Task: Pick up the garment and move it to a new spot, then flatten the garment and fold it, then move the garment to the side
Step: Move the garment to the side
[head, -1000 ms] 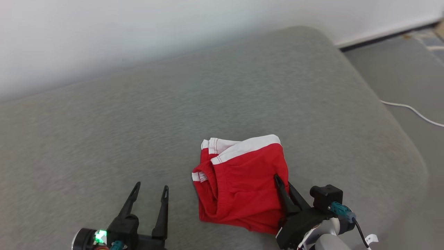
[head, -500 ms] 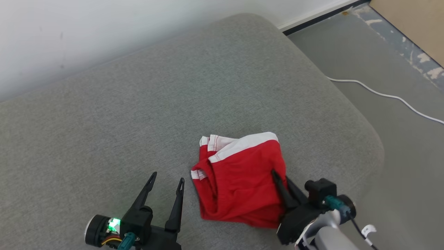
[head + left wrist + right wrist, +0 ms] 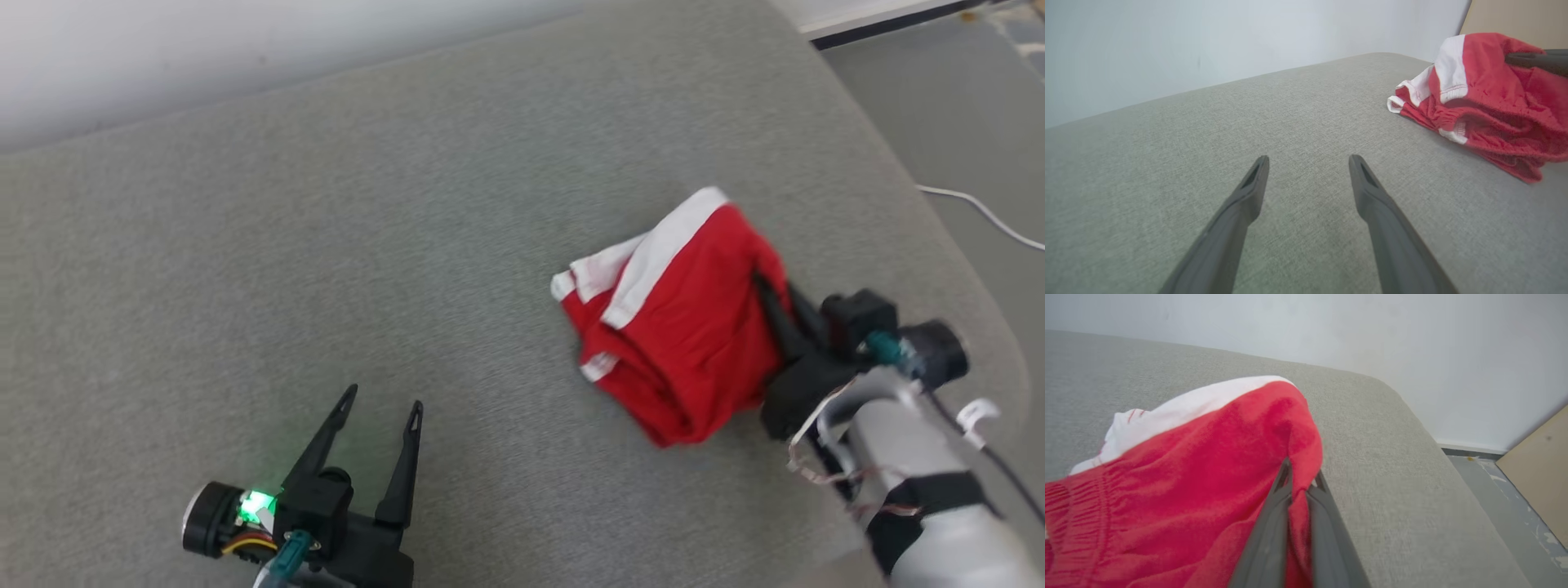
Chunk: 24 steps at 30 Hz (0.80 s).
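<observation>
From the head view, found the garment (image 3: 686, 327), red cloth with a white band, folded into a compact packet on the grey cushion (image 3: 326, 245), toward that cushion's right edge and short of its rounded far corner. Found the right gripper (image 3: 763, 286) clamped on a fold at the packet's right side. Found the left gripper (image 3: 384, 398) spread wide and empty over the cushion's near left part, well apart from the cloth.

From the left wrist view, looked along the left gripper (image 3: 1308, 161), jaws parted over bare cushion (image 3: 1167, 143), nothing between them. Noted the garment (image 3: 1486, 94) slumped in soft rolls, drawn up at the top under a dark finger (image 3: 1535, 61) of the right gripper.

From the right wrist view, saw the right gripper (image 3: 1302, 473) pinched shut on a ridge of red cloth, with the garment (image 3: 1188, 477) draping away from the pinch toward the cushion's (image 3: 1392, 477) middle.

Judged the garment light, limp and not fragile, likely to sag, trail and fall open under a single pinch. Judged the white band and the corners beside it the better holds for flattening, one per gripper. Expected only bunching from a mid-cloth pinch.
</observation>
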### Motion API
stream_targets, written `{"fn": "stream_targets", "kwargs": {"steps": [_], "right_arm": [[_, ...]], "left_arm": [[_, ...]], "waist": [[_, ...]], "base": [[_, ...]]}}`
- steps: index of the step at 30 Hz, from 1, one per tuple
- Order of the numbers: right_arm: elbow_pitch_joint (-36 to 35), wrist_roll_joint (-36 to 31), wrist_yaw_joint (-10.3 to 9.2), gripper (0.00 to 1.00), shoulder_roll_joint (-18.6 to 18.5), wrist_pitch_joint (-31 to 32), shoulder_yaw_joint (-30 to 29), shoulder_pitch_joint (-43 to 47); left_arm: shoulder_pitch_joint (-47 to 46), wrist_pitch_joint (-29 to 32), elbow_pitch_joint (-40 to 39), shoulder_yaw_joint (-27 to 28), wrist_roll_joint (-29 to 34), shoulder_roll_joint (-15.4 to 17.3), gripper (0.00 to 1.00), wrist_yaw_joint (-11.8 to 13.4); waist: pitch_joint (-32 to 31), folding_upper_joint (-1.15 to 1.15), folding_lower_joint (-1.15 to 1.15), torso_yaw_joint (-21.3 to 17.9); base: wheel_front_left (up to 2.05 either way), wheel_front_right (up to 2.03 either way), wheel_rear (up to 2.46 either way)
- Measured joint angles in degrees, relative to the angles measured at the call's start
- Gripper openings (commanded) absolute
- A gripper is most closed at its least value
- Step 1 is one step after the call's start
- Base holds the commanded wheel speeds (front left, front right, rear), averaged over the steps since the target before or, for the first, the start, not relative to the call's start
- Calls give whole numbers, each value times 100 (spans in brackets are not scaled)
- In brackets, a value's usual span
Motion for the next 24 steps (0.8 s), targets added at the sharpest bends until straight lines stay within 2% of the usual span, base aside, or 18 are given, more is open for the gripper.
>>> {"fn": "stream_targets", "kwargs": {"steps": [7,16,23,24], "right_arm": [[677,-550,0,0,-466,2,-608,-927],[1298,-1693,0,0,-1319,1,-2516,-1705],[1368,-2851,0,0,-1615,19,-3766,-1935],[1354,-3018,0,41,-1623,59,-3944,-1951]], "left_arm": [[-263,0,-127,-52,86,142,100,20],[-505,0,-343,-193,143,305,100,111],[-507,-4,-379,-256,105,357,100,200],[-508,-7,-380,-261,96,357,100,202]], "waist": [[356,0,0,439],[769,0,1,1057],[1042,0,0,1405],[1071,0,0,1436]], "base": [[0,0,0],[0,0,0],[0,0,0],[0,0,0]]}}
